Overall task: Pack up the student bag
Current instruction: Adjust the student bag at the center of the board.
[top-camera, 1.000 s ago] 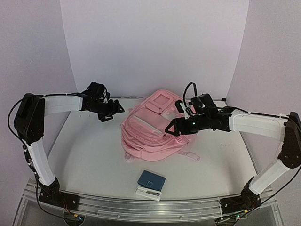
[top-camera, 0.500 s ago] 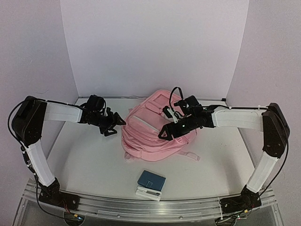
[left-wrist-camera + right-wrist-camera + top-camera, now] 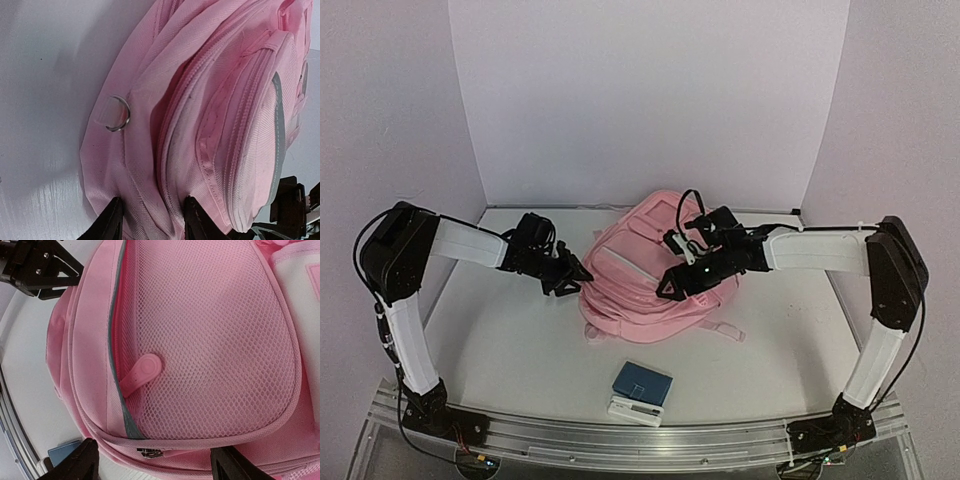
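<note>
- Item one, student bag (image 3: 638, 272): large soft pink fabric backpack with zip pockets, lying flat at the middle of the white desk (image 3: 500, 340), front side up, between the two arms.
- Left pincer (image 3: 150, 224): black, fingers spread, set against the bag's left side edge; a fold of pink fabric lies between the two fingertips. Whether they press on it cannot be told.
- Right pincer (image 3: 155, 467): black, fingers spread wide, held over the bag's front on the right half, above the pocket zip line; nothing gripped.
- Metal D-ring (image 3: 119, 113): on a short pink loop at the bag's side seam, beyond the left pincer's fingertips.
- Pink mesh pocket (image 3: 215, 325): on the bag's front, fills most of the right wrist view.
- Rounded pink pull tab (image 3: 142, 372): lies on the mesh beside a grey-edged seam.
- Silver-grey reflective strip (image 3: 280, 130): runs along a front pocket.
- Small blue rectangular pad (image 3: 642, 381): rests on a white flat block (image 3: 634, 409) near the desk's front edge, apart from the bag.
</note>
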You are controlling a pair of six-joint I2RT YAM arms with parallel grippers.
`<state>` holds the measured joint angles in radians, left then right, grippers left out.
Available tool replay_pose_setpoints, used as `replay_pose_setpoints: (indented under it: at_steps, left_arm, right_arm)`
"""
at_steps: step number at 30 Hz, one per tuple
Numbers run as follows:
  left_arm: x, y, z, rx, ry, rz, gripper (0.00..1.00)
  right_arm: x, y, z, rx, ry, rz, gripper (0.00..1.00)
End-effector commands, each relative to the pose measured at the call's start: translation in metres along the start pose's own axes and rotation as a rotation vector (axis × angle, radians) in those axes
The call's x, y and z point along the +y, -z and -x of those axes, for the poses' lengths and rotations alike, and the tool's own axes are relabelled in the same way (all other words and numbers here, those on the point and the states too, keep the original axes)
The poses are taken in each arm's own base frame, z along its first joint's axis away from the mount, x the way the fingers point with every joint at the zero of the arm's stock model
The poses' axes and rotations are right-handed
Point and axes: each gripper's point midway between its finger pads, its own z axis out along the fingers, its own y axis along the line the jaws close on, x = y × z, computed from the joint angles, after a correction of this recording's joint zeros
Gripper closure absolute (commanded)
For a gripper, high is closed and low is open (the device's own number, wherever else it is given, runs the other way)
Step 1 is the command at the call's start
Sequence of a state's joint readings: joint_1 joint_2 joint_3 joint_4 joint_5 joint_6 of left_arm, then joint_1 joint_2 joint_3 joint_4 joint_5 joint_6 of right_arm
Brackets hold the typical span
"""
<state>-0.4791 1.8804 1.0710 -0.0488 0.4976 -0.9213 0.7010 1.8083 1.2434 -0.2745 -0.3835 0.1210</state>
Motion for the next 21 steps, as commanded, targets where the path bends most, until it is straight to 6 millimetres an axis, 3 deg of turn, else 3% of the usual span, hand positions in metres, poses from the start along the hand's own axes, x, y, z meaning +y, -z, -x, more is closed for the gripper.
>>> replay_pose_setpoints:
  at_steps: [1, 4, 8, 11, 14, 21]
  left_arm:
    - [-0.005, -0.007, 0.001, -0.009, 0.005, -0.017, 0.69]
    - [-0.005, -0.007, 0.002, -0.016, 0.009, -0.015, 0.8]
    - [-0.007, -0.006, 0.004, -0.024, 0.013, -0.015, 0.84]
    - [-0.007, -0.006, 0.005, -0.027, 0.014, -0.015, 0.85]
    - [-0.007, -0.006, 0.005, -0.029, 0.016, -0.013, 0.86]
    - [-0.004, -0.006, 0.003, -0.027, 0.025, -0.007, 0.9]
  right_arm:
    - [0.02, 0.011, 0.007, -0.026, 0.035, 0.071, 0.31]
    - [0.04, 0.022, 0.001, -0.027, 0.043, 0.135, 0.4]
    - [0.066, 0.027, -0.017, 0.004, 0.048, 0.199, 0.49]
    - [0.072, 0.032, -0.023, 0.0, 0.041, 0.187, 0.51]
    - [0.06, 0.035, -0.015, -0.056, 0.011, 0.109, 0.55]
    - [0.004, 0.038, 0.003, -0.168, -0.099, -0.207, 0.49]
